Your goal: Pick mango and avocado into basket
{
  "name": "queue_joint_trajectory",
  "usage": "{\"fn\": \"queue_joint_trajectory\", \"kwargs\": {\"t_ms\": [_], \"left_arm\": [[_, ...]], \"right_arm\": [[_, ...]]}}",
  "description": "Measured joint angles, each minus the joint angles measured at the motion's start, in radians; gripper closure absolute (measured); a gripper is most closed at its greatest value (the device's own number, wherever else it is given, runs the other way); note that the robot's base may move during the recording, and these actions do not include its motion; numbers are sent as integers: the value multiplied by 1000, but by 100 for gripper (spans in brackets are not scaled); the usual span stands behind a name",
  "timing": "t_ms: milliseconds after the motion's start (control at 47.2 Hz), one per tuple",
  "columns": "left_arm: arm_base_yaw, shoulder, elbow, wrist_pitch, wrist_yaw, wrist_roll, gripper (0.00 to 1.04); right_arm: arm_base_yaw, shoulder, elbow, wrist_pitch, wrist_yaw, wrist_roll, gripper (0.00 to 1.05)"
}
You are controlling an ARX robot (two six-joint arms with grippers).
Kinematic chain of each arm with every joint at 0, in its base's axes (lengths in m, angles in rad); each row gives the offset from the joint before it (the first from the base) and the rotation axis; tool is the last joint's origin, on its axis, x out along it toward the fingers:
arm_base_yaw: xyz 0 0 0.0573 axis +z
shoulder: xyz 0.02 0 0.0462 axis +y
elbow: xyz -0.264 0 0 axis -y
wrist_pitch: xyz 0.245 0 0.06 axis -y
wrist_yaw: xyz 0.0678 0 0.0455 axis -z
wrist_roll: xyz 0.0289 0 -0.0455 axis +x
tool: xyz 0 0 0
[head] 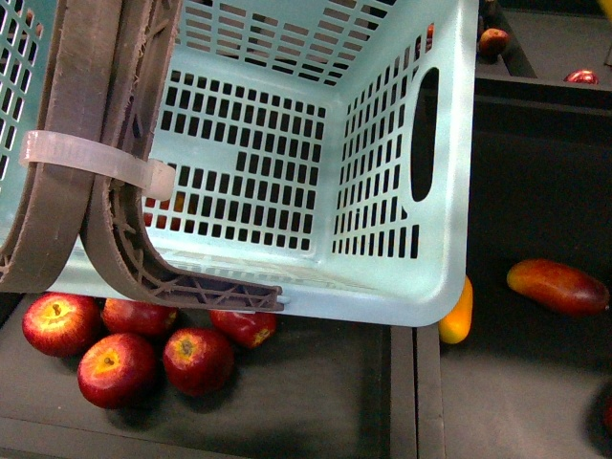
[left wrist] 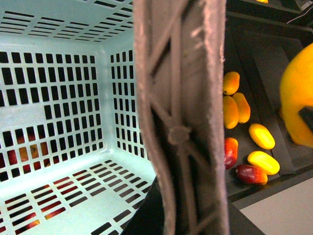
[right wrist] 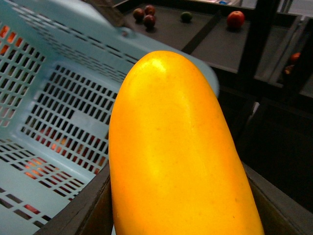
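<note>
The light teal basket (head: 287, 143) hangs close to the front camera, empty inside. Its brown-grey handles (head: 115, 220) are bound by a white zip tie (head: 96, 158). My left gripper is shut on a handle (left wrist: 181, 122), which fills the left wrist view and hides the fingers. My right gripper (right wrist: 181, 220) is shut on the bright yellow mango (right wrist: 176, 156), with a dark finger on each side. The mango is held just outside the basket's rim (right wrist: 161, 49) and also shows in the left wrist view (left wrist: 296, 103). A small dark green fruit (right wrist: 186, 16), possibly the avocado, lies in a far crate.
Several red apples (head: 115, 363) lie in a dark crate under the basket. A yellow fruit (head: 457, 314) peeks from under the basket's right corner, next to a red-orange mango (head: 559, 285). More yellow mangoes (left wrist: 261, 136) and red-orange ones (left wrist: 250, 174) fill a side crate.
</note>
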Motion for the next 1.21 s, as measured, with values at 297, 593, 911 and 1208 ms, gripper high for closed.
{"fn": "queue_joint_trajectory", "kwargs": {"t_ms": [297,593,911,1208], "left_arm": [[0,0,0,0,4,0,99],[1,0,0,0,0,0,99],[0,0,0,-1,5,0,99],[1,2,0,-5,-4,0,99]], "right_arm": [[351,196,133,10,221,0,44],[409,368,186,53,311,-2,44],[371,282,111,212,457,21,7],[251,-72,-14,172,578,97,8]]}}
